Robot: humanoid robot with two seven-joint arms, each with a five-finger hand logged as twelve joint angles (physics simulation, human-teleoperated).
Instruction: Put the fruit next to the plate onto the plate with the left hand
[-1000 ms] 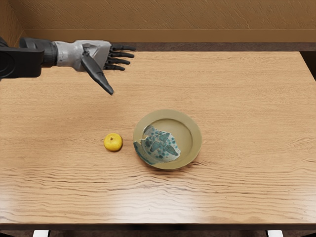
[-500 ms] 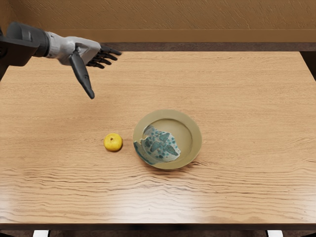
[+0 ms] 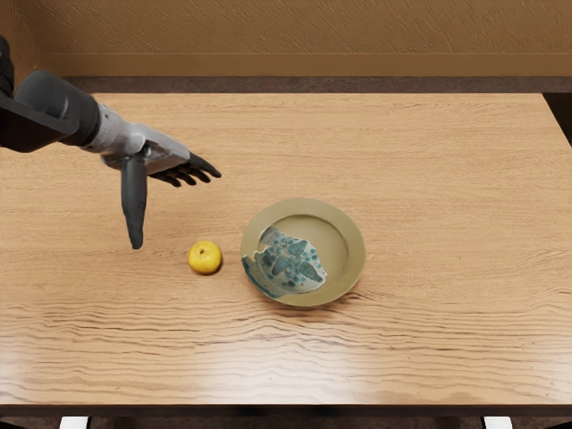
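A small yellow fruit [image 3: 205,257] lies on the wooden table just left of an olive-green plate [image 3: 344,231] with a blue-green pattern in its middle. The fruit and the plate's rim stand a little apart. My left hand [image 3: 159,183] hovers up and to the left of the fruit, open, with the dark fingers stretched toward the right and the thumb pointing down toward the table. It holds nothing and does not touch the fruit. The right arm does not show.
The wooden table [image 3: 429,152] spreads wide around the plate. A brown wall runs along its far edge. The table's front edge lies near the bottom of the view.
My left hand has come down from the table's far left corner toward the fruit, and the forearm now slants downward. Fruit and plate have not moved.
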